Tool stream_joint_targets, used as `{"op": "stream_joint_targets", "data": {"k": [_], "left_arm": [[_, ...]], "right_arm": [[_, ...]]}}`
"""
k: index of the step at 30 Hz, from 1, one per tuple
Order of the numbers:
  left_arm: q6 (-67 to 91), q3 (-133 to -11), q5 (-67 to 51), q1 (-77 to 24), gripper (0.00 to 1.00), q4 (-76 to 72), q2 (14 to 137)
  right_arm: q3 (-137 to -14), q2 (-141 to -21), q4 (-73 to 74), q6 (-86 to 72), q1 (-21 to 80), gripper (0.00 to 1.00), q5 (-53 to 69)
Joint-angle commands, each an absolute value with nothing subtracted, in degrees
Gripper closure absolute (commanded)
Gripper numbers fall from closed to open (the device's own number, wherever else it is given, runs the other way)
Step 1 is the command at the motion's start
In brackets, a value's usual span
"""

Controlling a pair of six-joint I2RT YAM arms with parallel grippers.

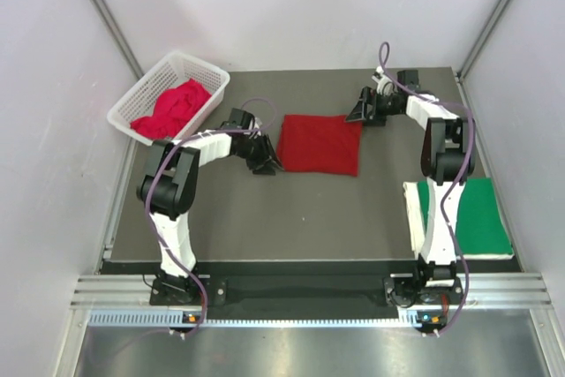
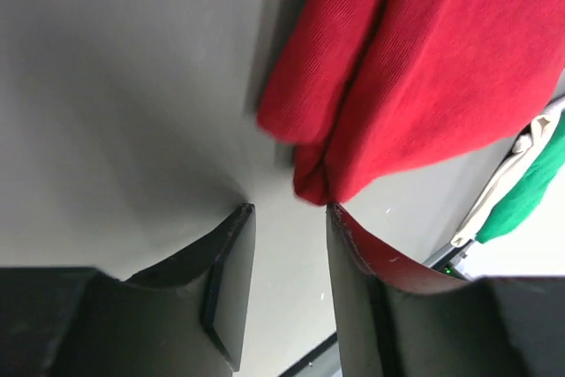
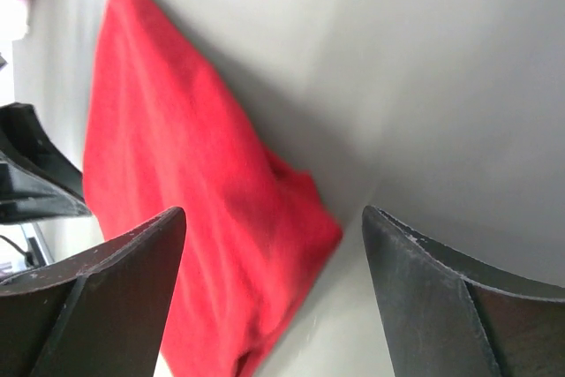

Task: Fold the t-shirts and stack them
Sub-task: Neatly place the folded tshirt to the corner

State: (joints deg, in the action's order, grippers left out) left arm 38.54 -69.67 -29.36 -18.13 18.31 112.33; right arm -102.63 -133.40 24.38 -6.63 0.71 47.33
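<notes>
Red shirt [image 1: 320,143] sits between my two arms: left gripper [image 1: 267,163] at near-left corner, half open; right gripper [image 1: 358,114] at far-right corner, wide; both empty.

Overhead wide, wrists close, sharing red t-shirt [image 1: 320,143]
</notes>
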Motion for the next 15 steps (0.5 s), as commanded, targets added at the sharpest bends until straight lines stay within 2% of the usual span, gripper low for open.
{"op": "stream_joint_targets", "data": {"k": [1, 4, 7, 8, 10, 15], "left_arm": [[35.2, -73.3, -25.2, -18.6, 0.58, 20.8, 115.2], [34.2, -75.5, -24.7, -18.6, 0.61, 22.1, 116.9], [32.7, -78.7, -23.3, -18.6, 0.78, 25.3, 118.8], [31.7, -81.2, -22.4, -18.6, 0.91, 26.7, 120.2], [30.7, -83.7, -19.8, -18.6, 1.0, 31.3, 121.7], [27.7, -88.7, -14.9, -17.8, 1.0, 35.5, 123.7]], "right_arm": [[-107.7, -139.1, 27.4, -5.0, 1.1, 0.19, 48.9], [-112.9, -143.2, 30.8, -5.3, 1.1, 0.19, 50.3], [-116.1, -145.2, 34.2, -4.3, 1.1, 0.2, 50.6], [-116.5, -145.4, 35.5, -4.0, 1.3, 0.2, 50.3], [-116.4, -145.4, 36.4, -2.9, 1.8, 0.21, 49.2], [-117.1, -144.8, 39.4, -1.3, 3.2, 0.21, 45.9]]}}
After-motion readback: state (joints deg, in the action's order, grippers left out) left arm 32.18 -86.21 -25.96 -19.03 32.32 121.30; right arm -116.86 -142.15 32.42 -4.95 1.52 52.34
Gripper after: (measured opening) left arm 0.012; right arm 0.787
